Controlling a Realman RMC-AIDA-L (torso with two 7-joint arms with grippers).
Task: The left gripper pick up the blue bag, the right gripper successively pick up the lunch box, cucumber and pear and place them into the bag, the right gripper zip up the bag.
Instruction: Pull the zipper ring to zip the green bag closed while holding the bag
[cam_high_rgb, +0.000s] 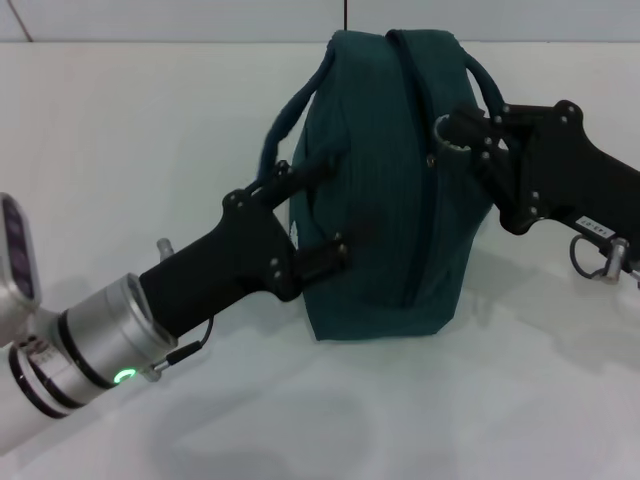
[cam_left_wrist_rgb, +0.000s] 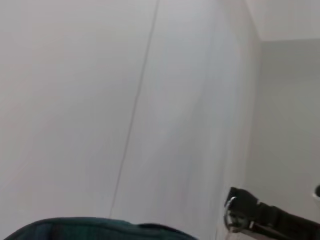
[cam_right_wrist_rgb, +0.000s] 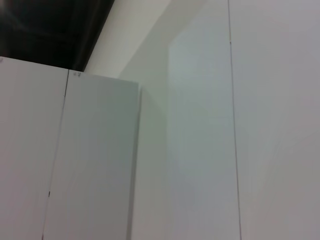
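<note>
The blue bag (cam_high_rgb: 385, 190) stands upright on the white table, its zipper line running down the side that faces me. My left gripper (cam_high_rgb: 333, 213) is open, with its two fingers spread against the bag's left side, just below one loop handle (cam_high_rgb: 278, 128). My right gripper (cam_high_rgb: 463, 142) is at the bag's upper right, shut on the metal ring pull (cam_high_rgb: 446, 134). The bag's top edge (cam_left_wrist_rgb: 100, 226) and the right gripper (cam_left_wrist_rgb: 239, 212) also show in the left wrist view. The lunch box, cucumber and pear are out of view.
The white table (cam_high_rgb: 120, 150) stretches around the bag on all sides. The right wrist view shows only white wall panels (cam_right_wrist_rgb: 200, 150) and a dark ceiling corner.
</note>
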